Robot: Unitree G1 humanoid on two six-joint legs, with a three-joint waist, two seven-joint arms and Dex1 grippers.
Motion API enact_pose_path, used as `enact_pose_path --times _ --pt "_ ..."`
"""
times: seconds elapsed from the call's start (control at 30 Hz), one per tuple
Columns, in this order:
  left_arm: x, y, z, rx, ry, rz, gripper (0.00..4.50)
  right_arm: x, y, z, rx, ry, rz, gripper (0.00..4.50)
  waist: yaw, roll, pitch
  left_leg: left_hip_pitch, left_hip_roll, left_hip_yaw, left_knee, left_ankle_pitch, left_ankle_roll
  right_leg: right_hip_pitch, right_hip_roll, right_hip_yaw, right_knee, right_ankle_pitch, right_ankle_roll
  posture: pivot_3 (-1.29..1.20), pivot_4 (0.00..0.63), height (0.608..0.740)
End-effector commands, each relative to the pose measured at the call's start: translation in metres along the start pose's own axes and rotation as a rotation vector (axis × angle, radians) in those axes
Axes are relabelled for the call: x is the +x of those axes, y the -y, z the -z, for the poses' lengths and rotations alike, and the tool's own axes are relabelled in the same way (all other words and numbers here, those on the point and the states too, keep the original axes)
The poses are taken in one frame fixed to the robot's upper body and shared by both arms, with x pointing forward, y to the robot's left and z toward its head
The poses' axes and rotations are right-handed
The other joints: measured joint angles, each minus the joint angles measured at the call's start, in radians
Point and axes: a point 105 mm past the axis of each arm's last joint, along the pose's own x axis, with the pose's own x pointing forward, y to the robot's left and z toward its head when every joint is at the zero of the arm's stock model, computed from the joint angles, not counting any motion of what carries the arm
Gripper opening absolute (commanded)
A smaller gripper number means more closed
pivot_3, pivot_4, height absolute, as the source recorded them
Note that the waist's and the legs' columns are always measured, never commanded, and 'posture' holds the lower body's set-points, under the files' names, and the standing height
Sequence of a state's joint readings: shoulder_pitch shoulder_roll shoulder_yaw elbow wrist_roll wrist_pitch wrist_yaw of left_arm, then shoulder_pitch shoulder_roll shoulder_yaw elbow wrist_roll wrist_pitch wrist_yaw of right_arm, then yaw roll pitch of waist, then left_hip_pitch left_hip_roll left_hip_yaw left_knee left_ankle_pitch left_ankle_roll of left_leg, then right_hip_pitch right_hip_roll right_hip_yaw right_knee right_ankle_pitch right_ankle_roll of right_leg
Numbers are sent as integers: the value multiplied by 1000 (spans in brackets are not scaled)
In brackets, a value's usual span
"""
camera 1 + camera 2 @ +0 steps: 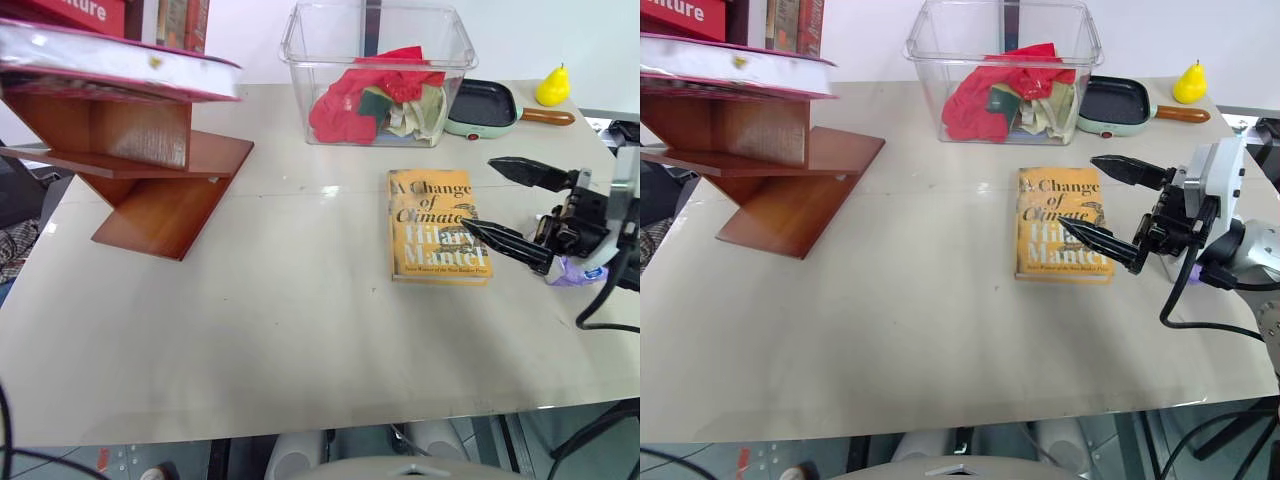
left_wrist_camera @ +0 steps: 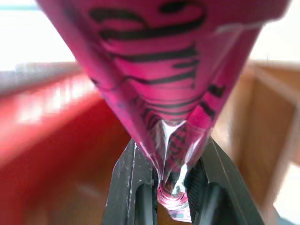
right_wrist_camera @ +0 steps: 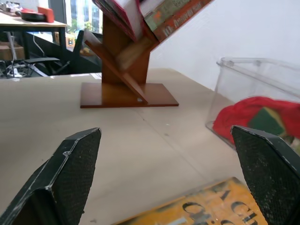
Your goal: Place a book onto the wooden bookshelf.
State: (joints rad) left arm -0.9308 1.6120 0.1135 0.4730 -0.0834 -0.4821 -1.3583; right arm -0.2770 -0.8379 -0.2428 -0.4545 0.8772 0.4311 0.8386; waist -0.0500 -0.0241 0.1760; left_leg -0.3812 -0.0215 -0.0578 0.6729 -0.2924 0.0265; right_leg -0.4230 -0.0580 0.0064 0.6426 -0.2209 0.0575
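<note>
The hot-pink book (image 1: 120, 62) is held level over the upper boards of the wooden bookshelf (image 1: 150, 190) at the table's far left, white page edges facing me. I cannot tell whether it touches the wood. In the left wrist view my left gripper (image 2: 171, 187) is shut on the book (image 2: 164, 70), pinching its wrapped corner between both fingers (image 2: 136, 187). My right gripper (image 1: 478, 194) hovers open and empty over the right edge of the yellow-orange book (image 1: 435, 225). From the right wrist the bookshelf (image 3: 126, 89) stands far across the table.
A clear plastic bin (image 1: 300, 40) of red cloths stands at the back centre, with a green pan (image 1: 485, 105) and a yellow pear (image 1: 553, 87) to its right. Red-spined books (image 1: 90, 12) stand on the shelf's top. Bare tabletop lies between shelf and yellow book.
</note>
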Motion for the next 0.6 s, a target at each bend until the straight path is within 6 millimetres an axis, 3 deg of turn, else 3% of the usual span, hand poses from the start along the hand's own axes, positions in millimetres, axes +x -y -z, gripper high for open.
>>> enact_pose_path --times 0.03,0.13,0.33,0.5,0.57,0.6 --pt "-20 -8 6 -2 -33 -74 219 5 0 -7 -40 26 -36 4500 10 0 0 0 0 1 0 0 0 0 0 0 0 0 0 0 150 740" --pt "-4 8 15 -16 -33 -40 219 6 1 -7 -42 27 -43 4500 22 0 0 -1 0 4 0 0 0 0 -2 -3 0 0 0 0 150 740" --pt "49 44 36 -61 -59 -19 219 2 -4 -12 -56 17 -45 4500 42 0 0 0 -1 4 2 0 0 2 -2 -4 1 0 0 0 150 740" --pt "87 57 30 -79 18 -24 219 -2 -9 -14 -55 10 -45 4500 68 9 -5 5 -4 1 3 0 0 8 -4 -7 4 0 0 0 150 740" --pt "90 58 32 -112 34 -28 1215 -2 -13 -15 -58 13 -57 4500 75 9 -6 8 -4 -2 3 0 0 13 -4 -10 4 0 0 0 150 740" --pt "89 59 33 -123 40 -26 1502 -2 -14 -16 -58 13 -61 4500 75 9 -6 9 -4 -2 3 1 0 14 -4 -10 5 0 0 0 150 740"
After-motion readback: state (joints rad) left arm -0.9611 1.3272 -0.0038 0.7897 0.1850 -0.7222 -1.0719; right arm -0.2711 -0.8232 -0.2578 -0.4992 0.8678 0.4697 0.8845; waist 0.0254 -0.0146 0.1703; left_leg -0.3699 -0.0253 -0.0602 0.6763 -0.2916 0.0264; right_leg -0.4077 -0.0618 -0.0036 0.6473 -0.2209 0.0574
